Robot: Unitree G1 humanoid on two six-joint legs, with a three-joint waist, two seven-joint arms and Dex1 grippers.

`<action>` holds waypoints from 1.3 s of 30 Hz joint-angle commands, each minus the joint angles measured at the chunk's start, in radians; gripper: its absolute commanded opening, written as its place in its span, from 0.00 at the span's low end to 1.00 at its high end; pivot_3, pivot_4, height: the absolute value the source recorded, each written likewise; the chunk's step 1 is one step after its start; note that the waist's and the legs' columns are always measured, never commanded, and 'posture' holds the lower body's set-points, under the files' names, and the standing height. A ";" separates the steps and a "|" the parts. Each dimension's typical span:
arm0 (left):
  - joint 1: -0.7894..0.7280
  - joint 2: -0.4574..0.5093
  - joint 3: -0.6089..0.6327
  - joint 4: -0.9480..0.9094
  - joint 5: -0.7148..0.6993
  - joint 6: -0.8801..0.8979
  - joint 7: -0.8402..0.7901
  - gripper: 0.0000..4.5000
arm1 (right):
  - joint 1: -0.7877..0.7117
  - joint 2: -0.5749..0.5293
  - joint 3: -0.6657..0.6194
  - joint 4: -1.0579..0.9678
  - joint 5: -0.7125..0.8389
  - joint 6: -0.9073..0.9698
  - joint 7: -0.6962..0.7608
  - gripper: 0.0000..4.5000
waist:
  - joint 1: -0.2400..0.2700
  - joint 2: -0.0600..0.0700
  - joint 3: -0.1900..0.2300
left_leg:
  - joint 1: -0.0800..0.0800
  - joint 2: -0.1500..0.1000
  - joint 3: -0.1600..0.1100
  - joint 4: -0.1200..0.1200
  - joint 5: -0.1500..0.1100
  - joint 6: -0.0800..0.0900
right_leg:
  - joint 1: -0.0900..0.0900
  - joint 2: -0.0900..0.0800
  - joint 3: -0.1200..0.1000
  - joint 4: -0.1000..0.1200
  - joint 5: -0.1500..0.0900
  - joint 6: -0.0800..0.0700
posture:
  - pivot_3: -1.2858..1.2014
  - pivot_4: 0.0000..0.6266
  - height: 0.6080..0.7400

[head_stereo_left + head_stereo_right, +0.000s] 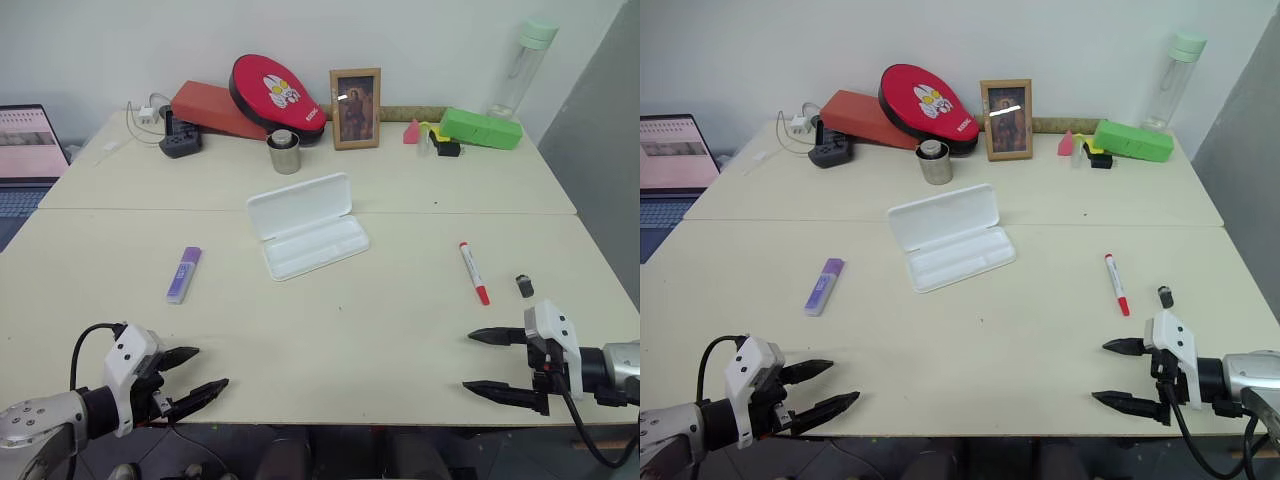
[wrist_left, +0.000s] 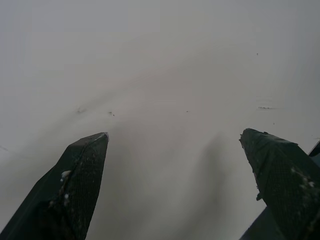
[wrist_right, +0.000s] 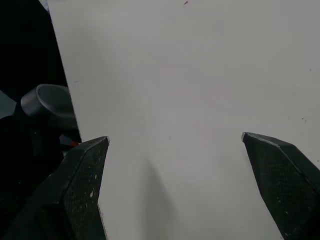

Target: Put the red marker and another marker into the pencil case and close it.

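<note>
Both end effectors [image 1: 205,372] [image 1: 483,362] spread, empty.

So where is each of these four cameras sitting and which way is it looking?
Left and right eye views: on the head, facing forward and down over the table, sharing the open pencil case, both markers and both open grippers.
Left wrist view: along the left gripper onto bare tabletop.
Right wrist view: along the right gripper across the table's near edge.
</note>
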 commanded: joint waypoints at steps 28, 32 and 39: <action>-0.963 -0.266 -0.622 0.379 0.226 0.045 0.159 1.00 | -0.464 0.236 0.179 -0.080 0.025 0.064 -0.293 0.99 | -0.010 -0.002 0.001 | -0.004 -0.004 0.001 0.002 0.000 0.000 | -0.004 0.002 0.001 0.001 0.006 0.001 | 0.52 0.24 1.00; -1.023 -0.316 -0.689 0.515 0.324 -0.016 0.174 1.00 | -0.470 0.236 0.178 -0.085 0.028 0.067 -0.306 0.99 | -0.007 -0.002 0.001 | -0.006 -0.004 0.000 0.004 0.000 0.000 | -0.006 0.002 0.001 0.003 0.006 0.001 | 0.52 0.24 1.00; -1.076 -0.379 -0.682 0.602 0.356 -0.030 0.185 1.00 | -0.470 0.235 0.168 -0.102 0.040 0.073 -0.326 0.99 | -0.008 -0.002 0.001 | -0.007 -0.004 0.000 0.004 0.000 0.000 | -0.006 0.002 0.001 0.004 0.006 0.001 | 0.52 0.24 1.00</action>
